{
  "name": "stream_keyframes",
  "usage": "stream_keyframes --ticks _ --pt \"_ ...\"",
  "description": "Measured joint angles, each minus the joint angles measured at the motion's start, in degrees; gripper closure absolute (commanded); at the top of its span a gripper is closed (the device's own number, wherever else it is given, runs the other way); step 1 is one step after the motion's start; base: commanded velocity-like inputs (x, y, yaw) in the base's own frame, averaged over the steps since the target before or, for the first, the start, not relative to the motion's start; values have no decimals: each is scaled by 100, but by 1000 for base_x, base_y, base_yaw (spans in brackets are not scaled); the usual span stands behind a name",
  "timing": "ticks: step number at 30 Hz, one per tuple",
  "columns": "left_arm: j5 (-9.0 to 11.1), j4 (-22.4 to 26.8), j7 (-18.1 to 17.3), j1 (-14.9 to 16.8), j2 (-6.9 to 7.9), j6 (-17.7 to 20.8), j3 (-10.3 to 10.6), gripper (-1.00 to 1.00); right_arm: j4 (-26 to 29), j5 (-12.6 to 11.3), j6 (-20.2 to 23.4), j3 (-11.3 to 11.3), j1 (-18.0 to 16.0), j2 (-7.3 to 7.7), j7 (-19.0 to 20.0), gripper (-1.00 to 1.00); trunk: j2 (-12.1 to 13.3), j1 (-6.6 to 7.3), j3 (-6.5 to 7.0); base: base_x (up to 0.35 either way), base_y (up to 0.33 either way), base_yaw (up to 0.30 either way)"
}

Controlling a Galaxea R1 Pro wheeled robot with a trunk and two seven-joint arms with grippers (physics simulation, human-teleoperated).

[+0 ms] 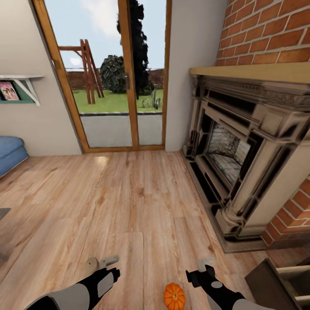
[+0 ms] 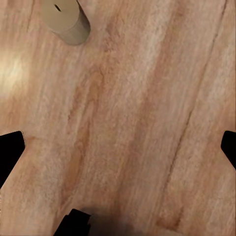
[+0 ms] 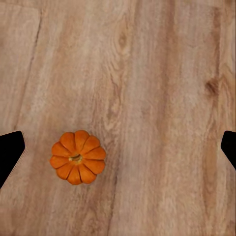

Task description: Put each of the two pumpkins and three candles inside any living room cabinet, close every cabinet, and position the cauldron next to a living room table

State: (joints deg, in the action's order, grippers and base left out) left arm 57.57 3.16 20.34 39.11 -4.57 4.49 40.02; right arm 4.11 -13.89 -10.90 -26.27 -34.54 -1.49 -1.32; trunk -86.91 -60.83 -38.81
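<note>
Both pincers are spread wide and hold nothing: the right gripper hangs at the lower right of the head view just beside a pumpkin on the wooden floor, and the left gripper at lower left hangs above a candle standing upright on the boards. The step in hand looks like collecting these, so the next move calls for lowering the right pincer squarely over the pumpkin and closing on it. A dark cabinet with a pale interior stands open at the lower right corner beside the fireplace; no writing can be read anywhere.

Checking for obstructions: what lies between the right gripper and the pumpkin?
Nothing: in the right wrist view only bare wood floor surrounds the pumpkin, and the right gripper hangs open above.
</note>
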Motion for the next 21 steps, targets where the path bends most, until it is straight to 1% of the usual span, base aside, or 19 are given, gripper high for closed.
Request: stream_keyframes --ticks 21 --pt "1 -9 5 0 5 0 -3 -100 -3 0 0 0 0 -8 0 -100 -842 -461 -377 0 0 287"
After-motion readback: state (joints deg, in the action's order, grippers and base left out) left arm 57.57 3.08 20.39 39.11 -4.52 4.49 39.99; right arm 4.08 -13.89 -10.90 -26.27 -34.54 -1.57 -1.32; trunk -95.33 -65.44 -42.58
